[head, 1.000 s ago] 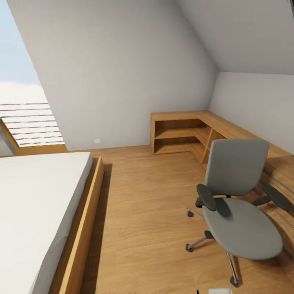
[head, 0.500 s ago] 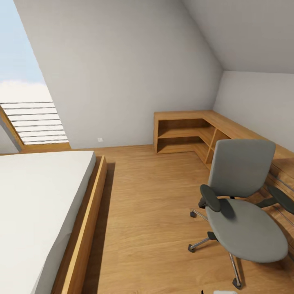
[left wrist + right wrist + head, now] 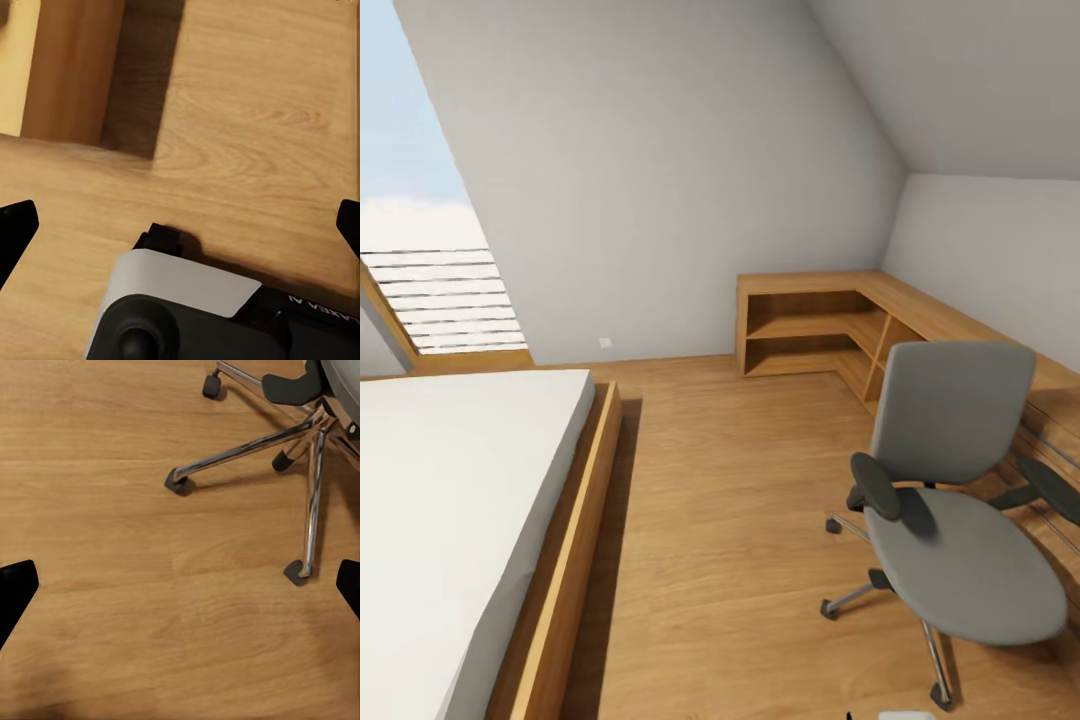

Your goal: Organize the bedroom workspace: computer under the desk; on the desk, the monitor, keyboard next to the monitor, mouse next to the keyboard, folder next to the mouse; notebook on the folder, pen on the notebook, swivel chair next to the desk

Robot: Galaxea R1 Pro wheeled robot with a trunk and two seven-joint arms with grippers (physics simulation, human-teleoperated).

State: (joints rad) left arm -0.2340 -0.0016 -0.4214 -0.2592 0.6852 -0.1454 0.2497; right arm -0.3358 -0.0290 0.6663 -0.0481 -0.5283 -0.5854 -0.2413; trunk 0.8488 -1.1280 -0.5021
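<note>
One grey swivel chair (image 3: pixel 960 500) stands at near right on the wood floor (image 3: pixel 720 520), seat bare, just beside the corner desk (image 3: pixel 920 310), whose open shelf bays hold nothing. One bed (image 3: pixel 450 520) lies left. Both claws, the left gripper (image 3: pixel 180 225) and right gripper (image 3: pixel 180 585), are spread wide, holding nothing.

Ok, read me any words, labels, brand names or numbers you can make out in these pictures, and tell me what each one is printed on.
Pale lettering on the dark robot base, cut off at the picture's edge in the left wrist view: the part in view reads "LAXEA AI".
No text on the swivel chair, the wooden corner shelf unit, the bed or the wood floor.
</note>
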